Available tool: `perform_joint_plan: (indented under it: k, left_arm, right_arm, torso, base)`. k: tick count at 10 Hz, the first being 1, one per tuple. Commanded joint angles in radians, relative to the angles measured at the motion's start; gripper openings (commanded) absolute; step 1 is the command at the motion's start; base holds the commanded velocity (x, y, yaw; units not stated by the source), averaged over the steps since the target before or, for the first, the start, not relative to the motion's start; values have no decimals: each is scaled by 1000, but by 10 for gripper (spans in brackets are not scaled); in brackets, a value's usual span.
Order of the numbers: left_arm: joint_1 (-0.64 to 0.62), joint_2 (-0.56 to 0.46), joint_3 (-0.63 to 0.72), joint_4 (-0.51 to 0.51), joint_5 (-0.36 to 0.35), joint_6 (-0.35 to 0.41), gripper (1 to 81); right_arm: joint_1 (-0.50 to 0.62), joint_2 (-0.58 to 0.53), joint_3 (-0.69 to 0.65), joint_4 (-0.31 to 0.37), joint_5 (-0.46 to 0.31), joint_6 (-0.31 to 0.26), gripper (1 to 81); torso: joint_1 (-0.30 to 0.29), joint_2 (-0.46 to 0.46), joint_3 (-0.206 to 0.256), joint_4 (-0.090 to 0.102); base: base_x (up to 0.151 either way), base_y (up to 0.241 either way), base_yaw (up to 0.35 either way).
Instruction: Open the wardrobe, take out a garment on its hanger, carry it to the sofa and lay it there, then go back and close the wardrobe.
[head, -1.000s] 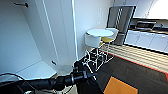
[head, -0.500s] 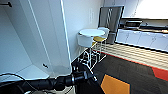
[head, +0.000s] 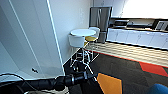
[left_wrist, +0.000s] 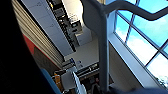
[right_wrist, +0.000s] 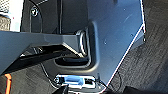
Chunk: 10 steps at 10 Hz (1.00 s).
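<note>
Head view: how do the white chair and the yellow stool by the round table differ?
The white chair has a white bucket seat with a wraparound back; the yellow stool shows a flat yellow seat with no back that I can see. The chair stands on the near side of the round table, the stool behind it, partly hidden. Both sit on tall thin pale legs at the table.

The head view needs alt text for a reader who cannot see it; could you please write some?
The robot's dark left arm reaches across the bottom, beside a white wall panel. Ahead stand a round white table with white and yellow stools, then a steel fridge and white kitchen cabinets beyond dark carpet with orange patches.
</note>
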<state>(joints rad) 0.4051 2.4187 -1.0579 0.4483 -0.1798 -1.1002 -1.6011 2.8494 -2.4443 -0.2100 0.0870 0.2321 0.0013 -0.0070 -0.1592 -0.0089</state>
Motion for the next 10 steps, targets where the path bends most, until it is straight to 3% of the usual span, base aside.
perform_joint_plan:
  k: [1,7,10]
  left_arm:
    - [-147,-7,50,32,-41,13,10]
    - [-147,7,55,32,-41,11,10]
    - [-136,34,61,47,25,14,10]
  right_arm:
    - [20,-3,4,-2,-56,-2,811]
    - [22,6,4,-11,-56,-2,811]
    - [25,6,2,-9,-58,-4,811]
  torso:
    - [0,0,0,0]
    - [0,0,0,0]
    - [0,0,0,0]
  base:
    - [0,0,-239]
    - [0,0,-240]
    - [0,0,-241]
